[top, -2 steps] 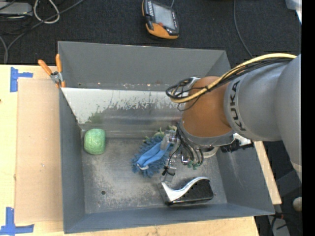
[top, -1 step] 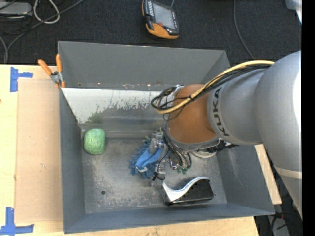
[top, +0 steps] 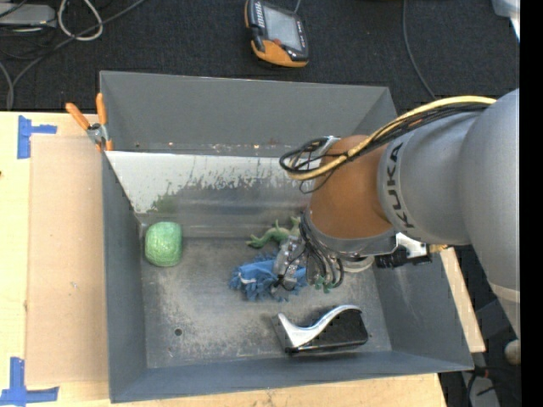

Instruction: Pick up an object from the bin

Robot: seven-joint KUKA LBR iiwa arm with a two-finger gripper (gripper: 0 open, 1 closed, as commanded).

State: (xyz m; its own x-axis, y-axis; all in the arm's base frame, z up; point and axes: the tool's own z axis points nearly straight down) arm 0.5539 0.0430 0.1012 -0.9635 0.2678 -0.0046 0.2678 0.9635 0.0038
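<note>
A crumpled blue soft thing point(top: 252, 279), cloth-like, lies near the middle of the grey metal bin point(top: 193, 333). The tool point(top: 292, 270) is low at that thing's right end, under the arm's orange wrist cover; whether it is spread or pinching cannot be told. Just behind, toward the back wall, lies a small green lizard-like toy point(top: 272, 235). A black and white curved object point(top: 326, 329) lies near the front right corner. A round green ball point(top: 163, 243) sits by the left wall.
</note>
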